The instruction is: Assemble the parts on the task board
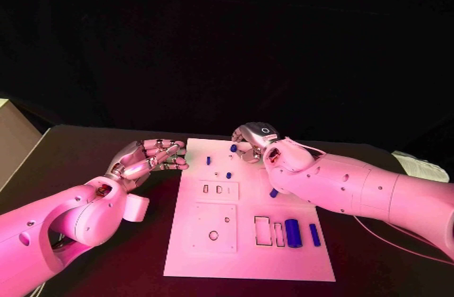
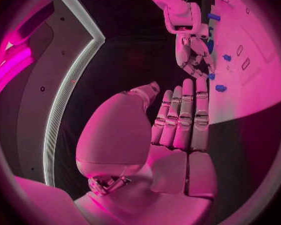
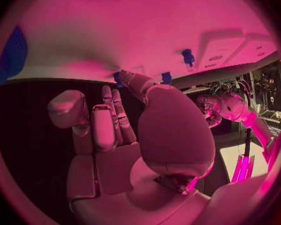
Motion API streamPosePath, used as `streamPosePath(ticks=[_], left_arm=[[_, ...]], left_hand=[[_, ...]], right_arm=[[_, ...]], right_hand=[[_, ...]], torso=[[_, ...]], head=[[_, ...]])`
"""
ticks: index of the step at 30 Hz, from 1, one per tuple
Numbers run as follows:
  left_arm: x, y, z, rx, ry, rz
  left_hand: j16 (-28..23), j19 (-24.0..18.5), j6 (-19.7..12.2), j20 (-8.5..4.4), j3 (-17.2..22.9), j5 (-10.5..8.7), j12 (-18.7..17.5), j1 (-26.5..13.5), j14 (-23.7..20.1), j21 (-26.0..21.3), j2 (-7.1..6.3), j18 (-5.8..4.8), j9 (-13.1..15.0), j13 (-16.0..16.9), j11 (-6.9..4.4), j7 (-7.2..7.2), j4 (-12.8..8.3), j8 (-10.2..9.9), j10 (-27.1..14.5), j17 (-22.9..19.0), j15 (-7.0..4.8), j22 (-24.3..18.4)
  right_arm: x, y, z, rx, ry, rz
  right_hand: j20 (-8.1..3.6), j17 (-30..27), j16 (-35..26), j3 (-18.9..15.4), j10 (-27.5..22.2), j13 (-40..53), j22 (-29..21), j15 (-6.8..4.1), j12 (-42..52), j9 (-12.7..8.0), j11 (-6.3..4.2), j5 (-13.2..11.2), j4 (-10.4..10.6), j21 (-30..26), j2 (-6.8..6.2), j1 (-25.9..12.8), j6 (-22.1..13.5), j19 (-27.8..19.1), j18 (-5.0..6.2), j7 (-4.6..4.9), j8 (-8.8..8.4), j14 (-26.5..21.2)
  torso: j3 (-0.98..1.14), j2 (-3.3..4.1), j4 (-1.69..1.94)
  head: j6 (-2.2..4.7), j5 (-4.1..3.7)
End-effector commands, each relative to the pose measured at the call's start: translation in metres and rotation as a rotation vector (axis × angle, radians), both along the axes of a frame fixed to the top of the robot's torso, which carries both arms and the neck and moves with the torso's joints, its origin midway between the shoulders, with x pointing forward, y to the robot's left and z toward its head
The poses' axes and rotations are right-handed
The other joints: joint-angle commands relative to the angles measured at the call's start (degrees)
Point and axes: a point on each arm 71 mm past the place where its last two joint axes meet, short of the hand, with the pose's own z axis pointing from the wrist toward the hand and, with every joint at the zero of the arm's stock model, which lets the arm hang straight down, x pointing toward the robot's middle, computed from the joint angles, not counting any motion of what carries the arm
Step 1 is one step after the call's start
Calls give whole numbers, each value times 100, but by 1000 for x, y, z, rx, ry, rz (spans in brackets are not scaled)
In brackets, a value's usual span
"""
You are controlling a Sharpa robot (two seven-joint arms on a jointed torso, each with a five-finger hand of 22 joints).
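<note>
The white task board [image 1: 189,257] lies in the middle of the black table. Small blue parts stand on its far half [image 1: 209,160] [image 1: 229,175]; a thick blue cylinder [image 1: 293,233] and a thin one [image 1: 314,235] lie at its near right. My right hand [image 1: 254,143] hovers over the board's far edge, thumb and fingertips either side of a small blue part [image 1: 233,148] [image 3: 117,78]; I cannot tell whether they touch it. My left hand [image 1: 147,159] [image 2: 181,120] is beside the board's far left corner, fingers stretched out, holding nothing.
The board has rectangular slots [image 1: 263,231] and a raised plate with a round hole [image 1: 214,235]. Another blue part [image 1: 273,193] lies partly under my right forearm. A pale box [image 1: 14,139] stands at the table's left edge and a white object [image 1: 421,166] at the far right.
</note>
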Motion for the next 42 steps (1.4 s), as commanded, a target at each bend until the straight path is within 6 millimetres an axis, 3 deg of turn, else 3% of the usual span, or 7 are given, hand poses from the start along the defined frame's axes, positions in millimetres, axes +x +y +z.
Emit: streamPosePath(ticks=[1, 12, 20, 22, 24, 26, 42], left_arm=[[-1, -2, 1, -3, -7, -22], [0, 1, 1, -2, -8, -18], [0, 5, 0, 0, -9, -12], [0, 5, 0, 1, -8, -12], [0, 5, 0, 1, -8, -12], [0, 6, 0, 1, -8, -12], [0, 4, -1, -2, -6, -21]], left_hand=[[38, -43, 3, -10, 34, 18, -15, -15, -41, 5, -21, 61, 5, -8, 21, 38, 7, -38, 4, 10, -17, -1], [39, -47, -2, -8, 38, 18, -23, -18, -49, 5, -25, 61, 5, -8, 23, 39, 3, -42, 2, 17, -15, -2], [39, -51, -5, -6, 43, 18, -28, -18, -56, 4, -26, 60, 5, -9, 22, 32, -2, -45, 0, 21, -13, -2], [38, -52, -5, -6, 43, 18, -29, -18, -58, 4, -26, 60, 5, -9, 21, 31, -3, -46, 0, 22, -13, -2], [38, -52, -5, -6, 43, 18, -29, -18, -58, 4, -26, 60, 5, -9, 21, 31, -3, -46, 0, 22, -13, -2], [38, -54, -6, -5, 44, 18, -31, -19, -61, 3, -27, 60, 5, -9, 21, 30, -4, -47, -1, 23, -12, -3], [36, -60, -9, -3, 48, 18, -37, -21, -72, 2, -29, 59, 6, -9, 21, 29, -7, -50, -3, 28, -11, -4]], right_arm=[[-2, -1, 2, 5, -19, 14], [-19, -38, 11, 143, -6, -11], [-31, -81, 18, 274, 91, -73], [-33, -91, 18, 273, 118, -88], [-35, -99, 17, 265, 147, -106], [-35, -107, 15, 251, 183, -124], [-26, -128, 3, 184, 327, -217]], right_hand=[[-4, -19, -42, -84, -67, -14, -19, 49, -6, -10, 0, -7, 5, -33, 11, 71, -65, -28, 66, -15, -43, 64], [-33, -60, -65, -174, 326, 59, -135, 8, 151, -11, -51, 37, 104, -164, 37, 81, -45, -19, 83, -24, -92, 66], [-215, 424, 232, -137, 1472, 620, 459, -198, 1002, 27, -314, 205, 95, 278, -76, 116, 14, 179, -19, -153, -126, 193], [-280, 610, 346, -393, 1684, 1494, 654, -253, 2033, 48, -384, 208, 57, 423, -136, 136, 18, 237, -57, -190, -139, 233], [-291, 1133, 646, -668, 1578, 5673, 1202, -162, 6127, 72, -289, 226, 170, 840, -26, 112, -26, 357, -131, -178, -154, 324], [-212, 1446, 805, -747, 1931, 6782, 1524, -166, 7156, 83, -296, 253, 253, 1088, -20, 78, -37, 422, -205, -91, -147, 378], [-83, 2587, 1293, -1355, 2959, 8450, 2657, -38, 8606, 115, -164, 477, 568, 1965, 47, 121, -166, 619, -395, -12, -132, 572]], torso=[[7, 4, 2], [41, -6, -50], [95, -20, -131], [106, -21, -143], [118, -20, -150], [127, -18, -157], [102, -11, -133]], head=[[0, 5], [43, -9], [67, 18], [71, 15], [67, 13], [67, 12], [16, -52]])
